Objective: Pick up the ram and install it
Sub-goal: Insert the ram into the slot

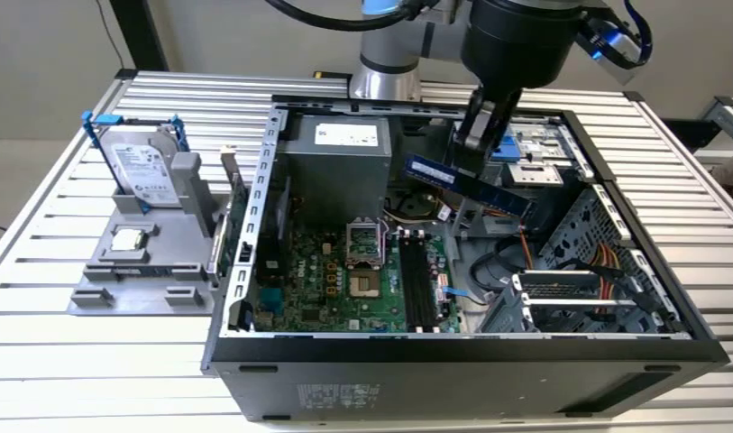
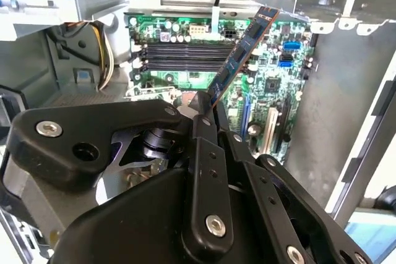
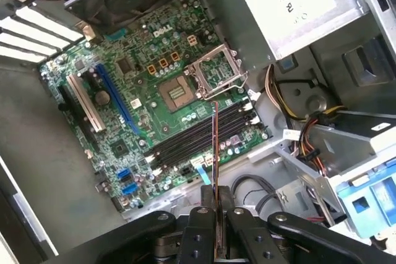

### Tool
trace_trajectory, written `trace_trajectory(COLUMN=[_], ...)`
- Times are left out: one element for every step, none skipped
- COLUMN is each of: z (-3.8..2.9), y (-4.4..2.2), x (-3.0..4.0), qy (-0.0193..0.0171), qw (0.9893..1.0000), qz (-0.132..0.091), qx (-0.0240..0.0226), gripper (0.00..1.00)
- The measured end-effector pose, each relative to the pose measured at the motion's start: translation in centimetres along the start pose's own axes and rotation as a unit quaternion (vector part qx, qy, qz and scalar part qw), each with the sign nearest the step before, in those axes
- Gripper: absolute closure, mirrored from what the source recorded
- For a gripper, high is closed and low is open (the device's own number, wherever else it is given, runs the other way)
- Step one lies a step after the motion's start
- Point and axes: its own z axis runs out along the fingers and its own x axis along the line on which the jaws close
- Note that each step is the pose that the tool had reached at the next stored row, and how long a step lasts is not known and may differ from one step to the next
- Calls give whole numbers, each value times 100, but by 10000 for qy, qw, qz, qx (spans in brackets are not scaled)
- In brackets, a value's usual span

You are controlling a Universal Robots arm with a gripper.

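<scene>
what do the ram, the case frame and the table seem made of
The ram: likely fibreglass circuit board, bluish, matte, dark chips on it. The case frame: probably sheet steel, dull grey, punched holes. The table: apparently aluminium, silvery ribbed slats.

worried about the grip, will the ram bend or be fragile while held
Probably stiff: the ram runs straight out of the gripper with no sag. Likely light, being so thin. Possibly fragile, with bare chips on its face.

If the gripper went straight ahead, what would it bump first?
The ram in the gripper would likely hit the motherboard's black slots first, though depth is unclear.
</scene>
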Motion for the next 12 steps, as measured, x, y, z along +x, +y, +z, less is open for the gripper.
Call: trace_trajectory(z=[0, 0, 0, 0, 0, 0, 0, 0, 0, 0, 0, 0], y=[0, 0, 0, 0, 0, 0, 0, 0, 0, 0, 0, 0], x=[0, 0, 0, 0, 0, 0, 0, 0, 0, 0, 0, 0], qy=[1, 2, 2, 3, 4, 5, 6, 6, 7, 8, 9, 10], qw=[10000, 9999, 9999, 9998, 9996, 9995, 9993, 9990, 9988, 9985, 9981, 9977], qz=[52, 108, 165, 221, 275, 329, 386, 441, 497, 553, 614, 672], qx=[-1, -2, -4, -5, -6, -8, -9, -10, -12, -13, -14, -16], gripper=[100, 100, 100, 100, 100, 100, 100, 100, 100, 100, 100, 100])
